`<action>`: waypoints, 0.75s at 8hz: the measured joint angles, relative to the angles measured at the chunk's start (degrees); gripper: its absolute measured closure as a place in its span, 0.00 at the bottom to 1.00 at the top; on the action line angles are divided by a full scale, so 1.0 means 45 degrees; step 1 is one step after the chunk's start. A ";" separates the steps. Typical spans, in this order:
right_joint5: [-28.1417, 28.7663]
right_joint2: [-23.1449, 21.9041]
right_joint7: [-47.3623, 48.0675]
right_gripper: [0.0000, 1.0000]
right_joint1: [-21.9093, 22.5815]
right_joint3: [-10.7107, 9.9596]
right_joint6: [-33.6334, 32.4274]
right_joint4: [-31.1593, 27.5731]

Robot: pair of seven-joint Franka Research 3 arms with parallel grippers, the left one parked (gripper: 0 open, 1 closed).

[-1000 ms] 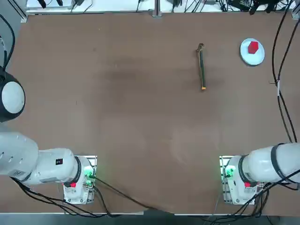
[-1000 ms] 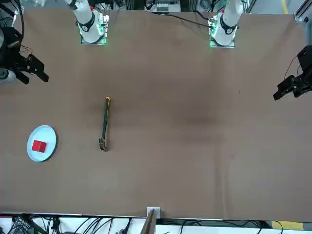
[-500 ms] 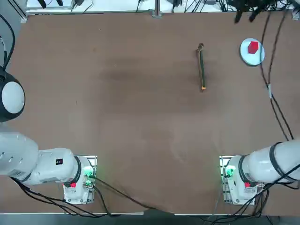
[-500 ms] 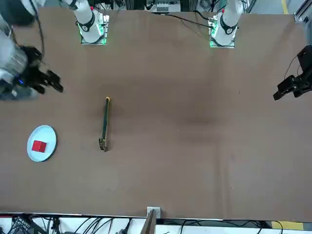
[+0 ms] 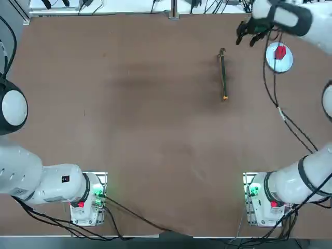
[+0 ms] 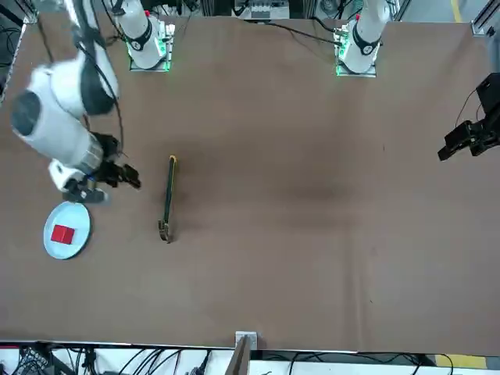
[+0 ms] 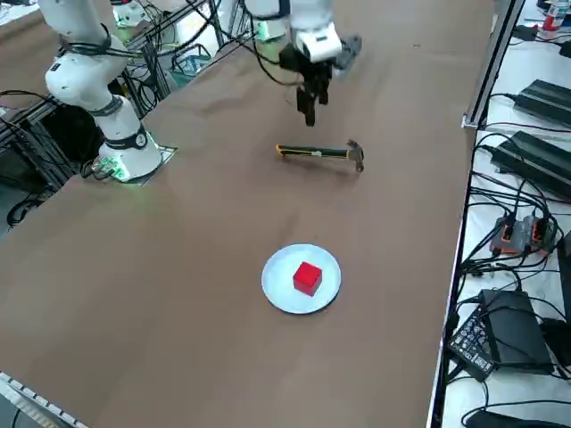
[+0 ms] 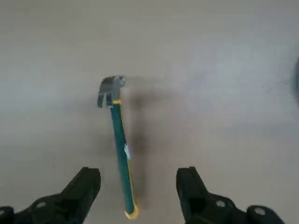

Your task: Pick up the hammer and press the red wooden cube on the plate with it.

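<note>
Going left to right from my own side of the table (image 5: 155,129), the hammer (image 5: 224,78) comes first. It lies flat on the table, its dark metal claw head (image 8: 110,91) toward the far edge and the orange-yellow butt (image 8: 133,212) of its handle toward my base. The green handle (image 8: 119,144) looks stiff, perhaps with a rubbery, grippy skin. I judge the weight to sit mostly in the head, so a pinch near the butt could let it droop or twist. I would close across the handle's upper half, near the head, squarely and firmly. A small whitish patch (image 8: 127,151) on the handle may be a label, but I can't read anything on it.

Next along is my tool (image 8: 138,172), the right one, raised above the table between the hammer's head and the plate, toward the far edge. It is wide open, with nothing in it; I judge that it needs to line up over the handle before going down.

Furthest right is the plate (image 7: 278,285), round, white and shallow, with the red cube (image 7: 308,277) on it. The cube looks rigid and light, the plate smooth; a gentle, straight press should keep either from skidding. I see no writing on them.
</note>
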 joint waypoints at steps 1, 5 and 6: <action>0.0005 0.0350 0.0594 0.00 0.0392 0.0010 0.1245 -0.0457; 0.0005 0.2060 0.1559 0.00 0.1296 0.0011 0.4796 -0.1343; 0.0005 0.2473 0.1566 0.00 0.1295 -0.0009 0.5438 -0.1383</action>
